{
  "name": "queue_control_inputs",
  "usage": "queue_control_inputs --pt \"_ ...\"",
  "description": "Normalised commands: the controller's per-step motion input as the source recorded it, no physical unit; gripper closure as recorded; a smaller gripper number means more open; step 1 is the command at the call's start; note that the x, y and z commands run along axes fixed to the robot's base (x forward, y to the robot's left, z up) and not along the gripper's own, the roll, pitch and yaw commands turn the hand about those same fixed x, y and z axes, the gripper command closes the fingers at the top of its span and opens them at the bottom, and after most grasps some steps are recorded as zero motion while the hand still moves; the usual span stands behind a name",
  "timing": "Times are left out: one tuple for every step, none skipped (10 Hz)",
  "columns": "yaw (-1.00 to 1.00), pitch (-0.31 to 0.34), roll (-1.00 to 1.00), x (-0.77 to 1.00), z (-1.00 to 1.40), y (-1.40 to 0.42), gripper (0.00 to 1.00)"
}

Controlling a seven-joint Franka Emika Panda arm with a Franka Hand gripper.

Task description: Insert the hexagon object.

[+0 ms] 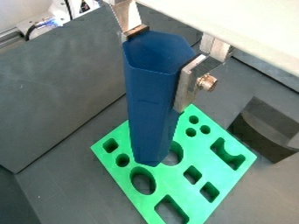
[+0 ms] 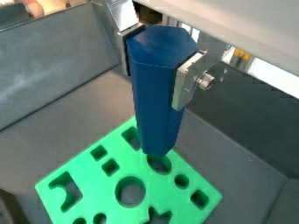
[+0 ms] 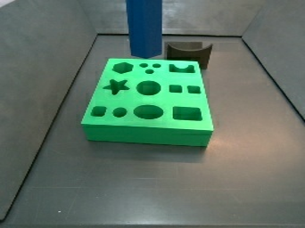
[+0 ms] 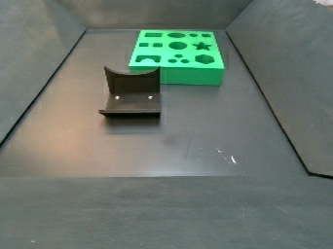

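Note:
My gripper point(image 1: 162, 54) is shut on the hexagon object point(image 1: 152, 105), a tall blue faceted bar held upright by its top end; both wrist views show this, with the silver fingers point(image 2: 187, 77) on opposite faces. The bar point(image 2: 158, 96) hangs over the flat green block with shaped holes point(image 1: 117, 150), its lower end near the block's holes. I cannot tell whether it touches the block. In a side view the bar point(image 3: 143, 27) comes down from the top edge over the far side of the green block point(image 3: 149, 132); the gripper is out of that view.
A dark brown-grey block with a curved notch point(image 3: 188, 53) stands just behind the green block's far right corner; it also shows in a wrist view point(image 1: 271, 127) and a side view point(image 4: 130, 92). The green block point(image 4: 182, 76) lies on a dark floor between sloping grey walls point(image 3: 48, 107).

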Motion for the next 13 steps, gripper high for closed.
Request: queue_control_inputs --pt "0.00 -0.030 0.10 -0.44 -0.61 0.96 1.00" --pt "0.00 0.000 0.00 -0.35 -0.08 0.98 1.00" --pt "0.00 0.000 0.00 -0.36 -0.05 1.00 1.00" --pt "0.00 -0.017 0.00 -0.41 -0.09 1.00 1.00" --pt "-0.01 -0.040 0.07 -0.40 -0.25 0.91 1.00" --pt "-0.11 -0.083 0.17 -0.35 -0.49 0.70 1.00" --pt "-0.17 -0.127 0.16 -0.27 -0.69 0.58 1.00" --pt "-0.23 -0.099 0.17 -0.14 -0.61 0.53 1.00" --pt "-0.21 -0.027 0.17 -0.09 -0.46 0.49 1.00" --pt "-0.17 0.000 0.11 0.00 -0.35 0.21 1.00" --pt "-0.16 0.000 0.00 0.13 -0.23 0.00 1.00" --pt "-0.15 0.000 -0.05 0.17 -0.22 0.00 1.00" --pt "-0.13 -0.003 -0.09 0.19 -0.23 0.00 1.00"
